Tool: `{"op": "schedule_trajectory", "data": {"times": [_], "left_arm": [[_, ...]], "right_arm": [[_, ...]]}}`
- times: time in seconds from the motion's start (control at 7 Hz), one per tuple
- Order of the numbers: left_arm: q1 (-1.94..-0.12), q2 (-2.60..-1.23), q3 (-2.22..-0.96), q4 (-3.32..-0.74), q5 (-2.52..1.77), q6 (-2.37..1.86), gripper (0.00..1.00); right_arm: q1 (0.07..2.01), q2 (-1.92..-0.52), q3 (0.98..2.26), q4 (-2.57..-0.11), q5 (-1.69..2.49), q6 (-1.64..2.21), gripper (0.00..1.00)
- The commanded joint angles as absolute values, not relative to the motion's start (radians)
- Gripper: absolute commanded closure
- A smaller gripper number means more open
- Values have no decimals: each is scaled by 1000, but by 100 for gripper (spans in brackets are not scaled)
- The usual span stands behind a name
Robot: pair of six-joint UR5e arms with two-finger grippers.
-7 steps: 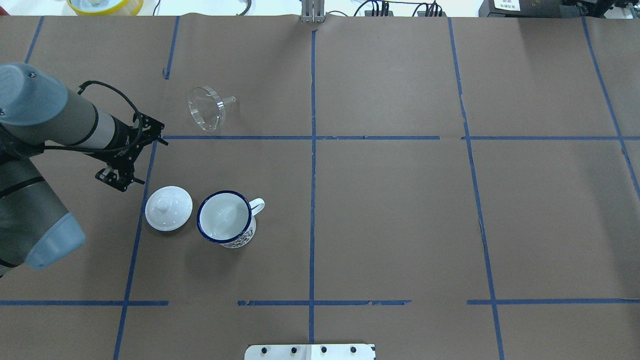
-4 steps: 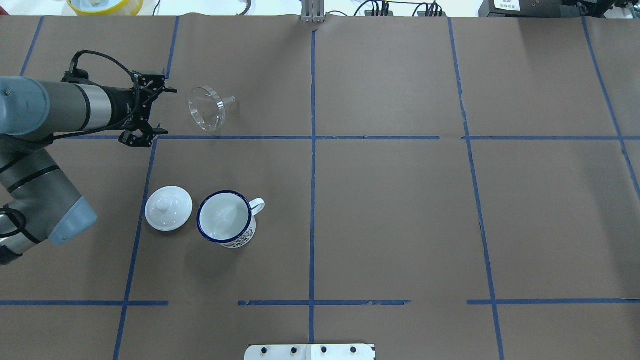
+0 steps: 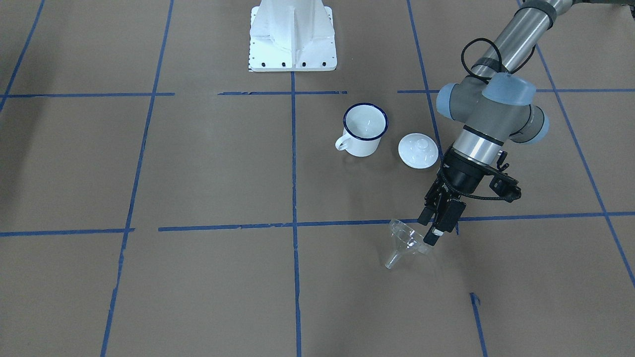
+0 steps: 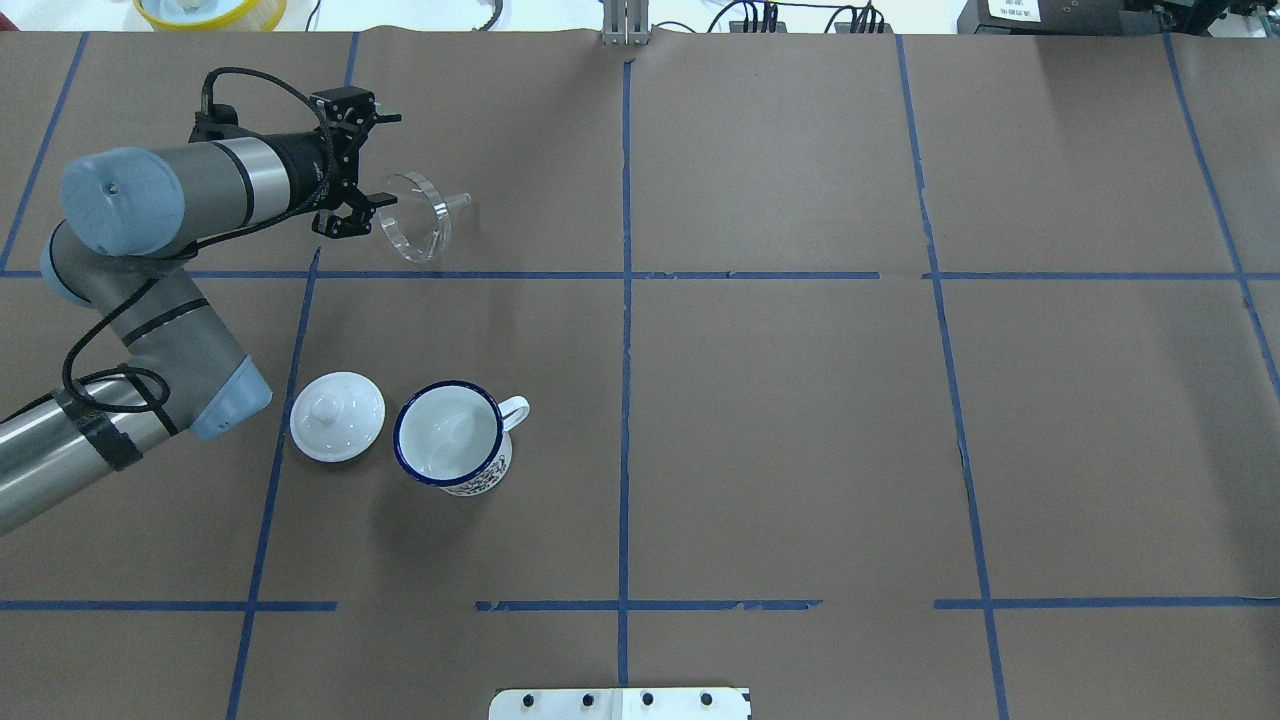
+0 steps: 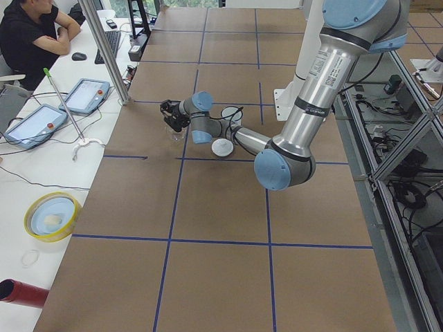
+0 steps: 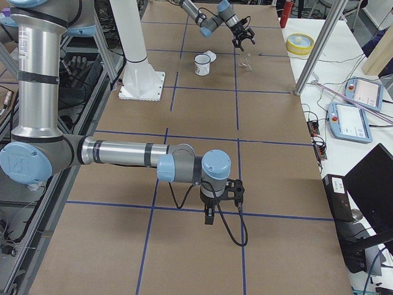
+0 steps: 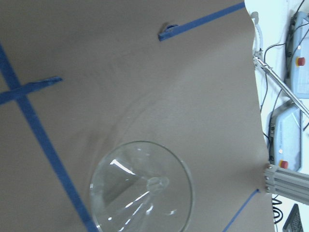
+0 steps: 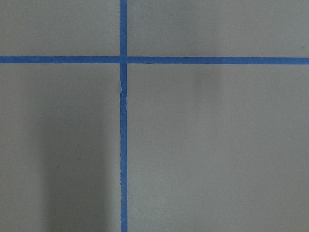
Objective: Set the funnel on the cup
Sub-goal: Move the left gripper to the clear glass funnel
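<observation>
The clear funnel (image 4: 412, 230) lies on its side on the brown paper at the far left, with its spout pointing toward the table's middle. It also shows in the front view (image 3: 407, 242) and in the left wrist view (image 7: 142, 188). The white cup (image 4: 450, 437) with a dark blue rim stands upright, nearer the robot (image 3: 365, 130). My left gripper (image 4: 388, 160) is open and empty, right beside the funnel's wide mouth (image 3: 429, 229). My right gripper (image 6: 209, 215) shows only in the exterior right view, low over the table, and it is open.
A round white knobbed lid (image 4: 337, 416) lies on the paper just left of the cup. Blue tape lines cross the brown paper (image 4: 800, 420). The white robot base plate (image 3: 292, 34) stands at the near edge. A yellow bowl (image 4: 210, 10) sits beyond the far edge.
My left gripper has swung away from the lid area, forward and to the right, and now stands at the funnel's wide mouth. The funnel, cup and lid have not moved.
</observation>
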State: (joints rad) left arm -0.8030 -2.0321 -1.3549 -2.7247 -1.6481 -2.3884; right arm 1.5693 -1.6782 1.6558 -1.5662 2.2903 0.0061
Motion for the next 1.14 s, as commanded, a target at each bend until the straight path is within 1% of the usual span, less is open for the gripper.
{"op": "schedule_trajectory", "data": {"times": [0.0,0.29,0.43,0.57,0.71,0.86,1.0], "left_arm": [[-792,-2039,-1316,-2743,-1638,-2402,0],[-788,-2097,-1232,-2752,-1635,-2402,3],[-788,-2098,-1226,-2770,-1635,-2404,7],[-788,-2100,-1224,-2773,-1635,-2404,30],[-788,-2102,-1224,-2773,-1634,-2404,67],[-788,-2100,-1224,-2772,-1634,-2404,95],[-788,-2097,-1223,-2770,-1634,-2402,100]], "right_arm": [[1569,-1678,1657,-1566,2290,6,0],[1569,-1678,1655,-1566,2290,6,0],[1569,-1678,1655,-1566,2290,6,0],[1569,-1678,1655,-1566,2290,6,0],[1569,-1678,1655,-1566,2290,6,0],[1569,-1678,1657,-1566,2290,6,0],[1569,-1678,1657,-1566,2290,6,0]]}}
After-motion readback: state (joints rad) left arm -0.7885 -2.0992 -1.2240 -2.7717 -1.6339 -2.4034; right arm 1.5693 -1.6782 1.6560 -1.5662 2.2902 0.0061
